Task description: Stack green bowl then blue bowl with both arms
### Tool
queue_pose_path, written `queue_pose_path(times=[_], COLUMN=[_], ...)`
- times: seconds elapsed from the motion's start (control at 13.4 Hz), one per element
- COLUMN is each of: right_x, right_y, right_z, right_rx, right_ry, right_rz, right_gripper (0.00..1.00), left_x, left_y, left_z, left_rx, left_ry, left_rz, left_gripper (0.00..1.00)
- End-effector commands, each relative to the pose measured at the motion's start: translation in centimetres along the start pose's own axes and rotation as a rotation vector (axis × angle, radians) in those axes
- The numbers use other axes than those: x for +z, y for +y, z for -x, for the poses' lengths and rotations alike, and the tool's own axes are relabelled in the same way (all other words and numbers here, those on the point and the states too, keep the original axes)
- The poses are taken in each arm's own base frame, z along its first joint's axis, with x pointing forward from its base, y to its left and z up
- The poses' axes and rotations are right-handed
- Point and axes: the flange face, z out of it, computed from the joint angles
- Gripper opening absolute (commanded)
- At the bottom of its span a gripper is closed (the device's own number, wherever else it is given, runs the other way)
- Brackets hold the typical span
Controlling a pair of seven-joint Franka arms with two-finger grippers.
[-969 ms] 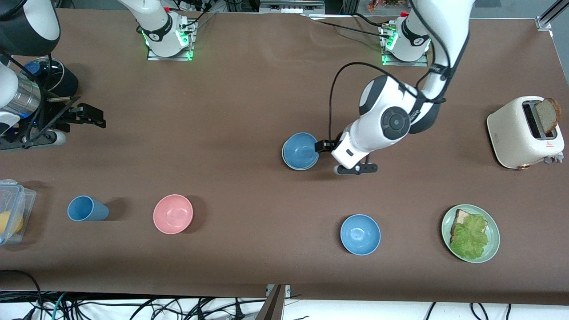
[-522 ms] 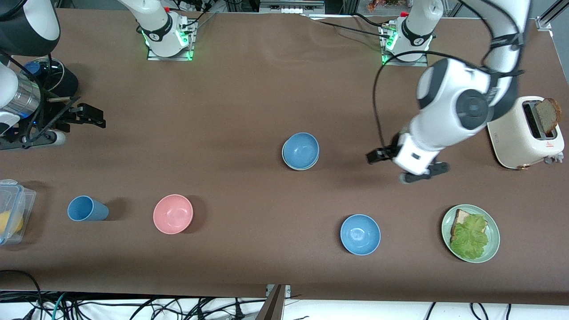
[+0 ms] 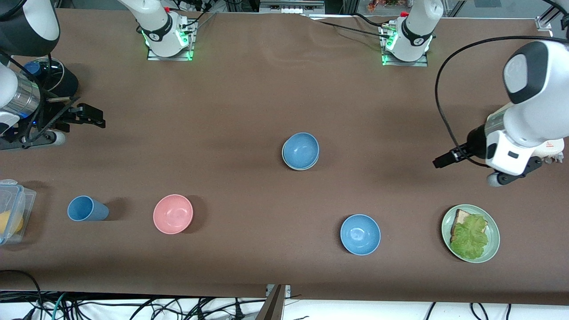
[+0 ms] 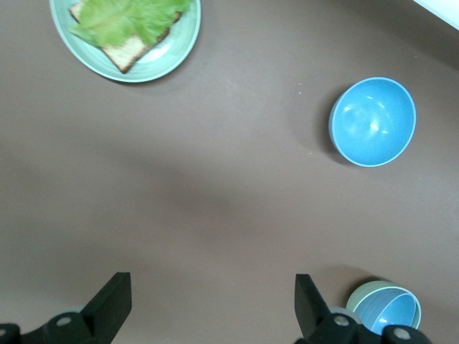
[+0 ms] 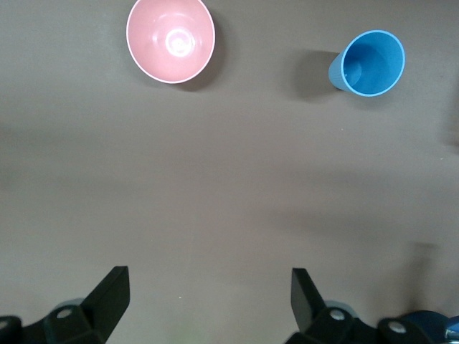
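Observation:
The dull blue bowl (image 3: 301,149) sits nested in the green bowl (image 3: 297,167) at the middle of the table; only the green rim shows. The stack also shows in the left wrist view, blue bowl (image 4: 387,312) inside green rim (image 4: 358,296). My left gripper (image 3: 441,161) is open and empty, up over bare table between the stack and the toaster; its jaws stand wide apart in the left wrist view (image 4: 213,301). My right gripper (image 3: 95,119) is open and empty, waiting at the right arm's end of the table (image 5: 208,297).
A brighter blue bowl (image 3: 360,234) and a pale-green plate (image 3: 494,235) of bread and lettuce lie nearer the camera. A pink bowl (image 3: 173,214), a blue cup (image 3: 86,209) and a clear container (image 3: 11,213) lie toward the right arm's end. The left arm mostly hides the toaster (image 3: 554,146).
My left gripper has let go of the blue bowl's rim and swung away from the stack toward the toaster at the left arm's end. The bowls and the right arm have not moved.

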Motion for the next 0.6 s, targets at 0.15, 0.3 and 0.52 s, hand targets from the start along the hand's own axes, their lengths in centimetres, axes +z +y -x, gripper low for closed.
queue_pose_path(times=[0.15,0.3,0.52], right_x=[-0.1,-0.1,-0.1], right_y=[0.5,0.5,0.6], right_z=[0.2,0.2,0.2], right_rx=[-0.010,-0.010,-0.008], right_ry=[-0.009,-0.008,-0.008], right_rz=[0.005,0.005,0.005], right_gripper=[0.99,0.99,0.99], left_x=[-4.5,-5.8,-8.2], left_y=[-3.6,-3.5,-4.2], left_z=[0.4,1.7,3.7], left_rx=[0.111,0.165,0.177], left_ry=[0.020,0.062,0.109], left_rz=[-0.023,-0.105,-0.138], left_gripper=[1.00,1.00,1.00])
